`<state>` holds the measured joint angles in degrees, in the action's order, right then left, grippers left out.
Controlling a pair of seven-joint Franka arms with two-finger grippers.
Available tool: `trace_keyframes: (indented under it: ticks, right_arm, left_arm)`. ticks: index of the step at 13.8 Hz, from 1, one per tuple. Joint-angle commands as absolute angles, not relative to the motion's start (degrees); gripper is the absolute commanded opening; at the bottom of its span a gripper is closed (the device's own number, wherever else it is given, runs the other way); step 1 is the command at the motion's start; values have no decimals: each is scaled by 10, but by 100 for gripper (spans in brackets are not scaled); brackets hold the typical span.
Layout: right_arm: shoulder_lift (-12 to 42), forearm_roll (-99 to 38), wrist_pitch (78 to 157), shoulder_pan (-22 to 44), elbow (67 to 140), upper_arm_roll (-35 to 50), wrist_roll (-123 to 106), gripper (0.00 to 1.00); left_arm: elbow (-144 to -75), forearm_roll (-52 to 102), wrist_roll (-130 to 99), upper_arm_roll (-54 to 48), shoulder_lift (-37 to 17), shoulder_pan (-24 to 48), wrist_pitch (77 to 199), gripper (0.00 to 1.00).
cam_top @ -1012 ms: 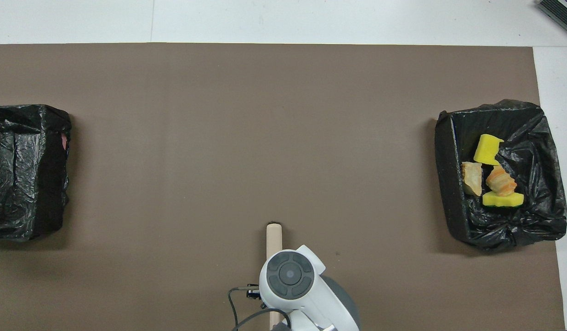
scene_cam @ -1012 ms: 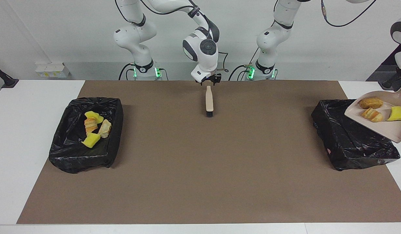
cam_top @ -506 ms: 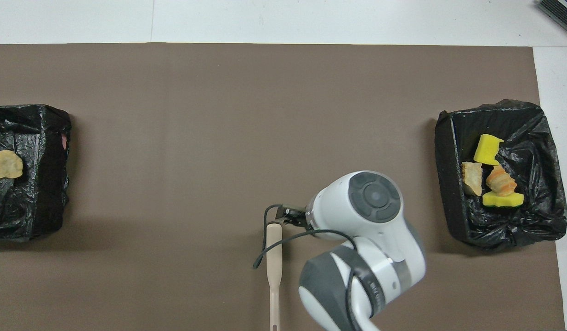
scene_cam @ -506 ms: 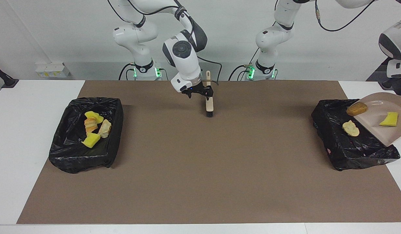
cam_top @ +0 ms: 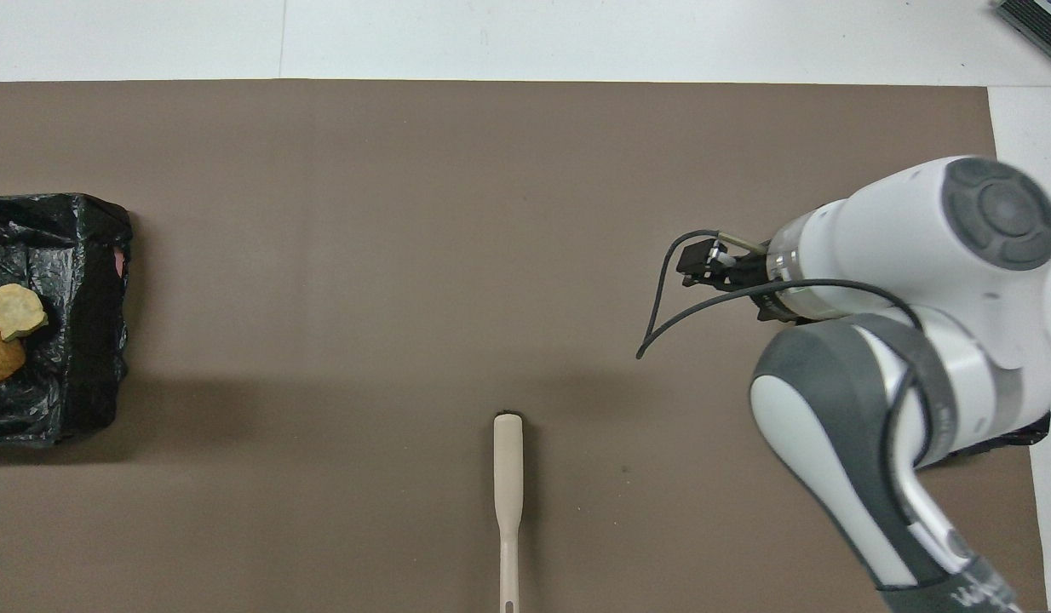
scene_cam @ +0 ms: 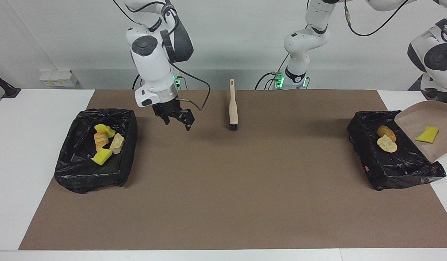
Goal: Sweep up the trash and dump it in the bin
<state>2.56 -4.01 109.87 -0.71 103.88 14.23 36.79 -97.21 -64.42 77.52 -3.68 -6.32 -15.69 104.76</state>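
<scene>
- Seven trash pieces (scene_cam: 101, 156) counted: four lay in the bin at the right arm's end (scene_cam: 86, 177), mid-height at the frame edge in the facing view; two tan lumps lay in the bin at the left arm's end (scene_cam: 401, 174), at the other frame edge.
- One yellow wedge (scene_cam: 427, 135) sat on the dustpan (scene_cam: 419, 116), short of its lower lip.
- Dustpan hung tilted, its lower lip over the rim of the bin at the left arm's end, its upper part cut by the frame edge.
- Left gripper (scene_cam: 439, 97) was clamped on the dustpan; its fingers were out of view past the frame edge.
- Right gripper (scene_cam: 178, 120) hung in the air in the upper middle of the facing view, over bare mat between the bin at the right arm's end and the brush (scene_cam: 233, 108). Jaws were spread wide with nothing between them.
- Brush lay flat on the mat, top centre of the facing view, bristles toward frame bottom, handle tip at the mat's upper edge. It was well apart from both bins and untouched.
- Brown mat (scene_cam: 223, 188) covered most of the white table (scene_cam: 28, 145); the whole lower quarter of the frame and the centre strip between the bins was open room.
- Both bins sat on the mat's short ends, the one at the left arm's end overlapping the mat's edge.
- Overhead view: the right arm's bulk covered the bin at its end.
</scene>
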Motion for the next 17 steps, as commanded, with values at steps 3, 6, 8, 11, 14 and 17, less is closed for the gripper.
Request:
trace_keyframes:
  ticks: [3,6,8,11,14,17]
  right_arm:
    - [19,14,978,-70,939,149,256,100]
    - [-3,15,920,-82,923,149,219,100]
    - [-9,15,904,-82,923,149,214,100]
    - [-20,11,898,-84,923,137,196,100]
    - [-30,12,892,-85,921,131,169,100]
    - [-30,13,891,-85,914,133,169,100]
  left_arm:
    - [-964,-702,707,-29,-69,-113,991,0]
    - [-963,-714,698,-29,-72,-110,985,0]
    - [-961,-762,702,-31,-71,-109,964,0]
    - [-958,-762,696,-32,-71,-81,921,0]
    - [-953,-701,644,-33,-69,-81,927,0]
    - [-898,-568,606,-33,-77,-83,931,0]
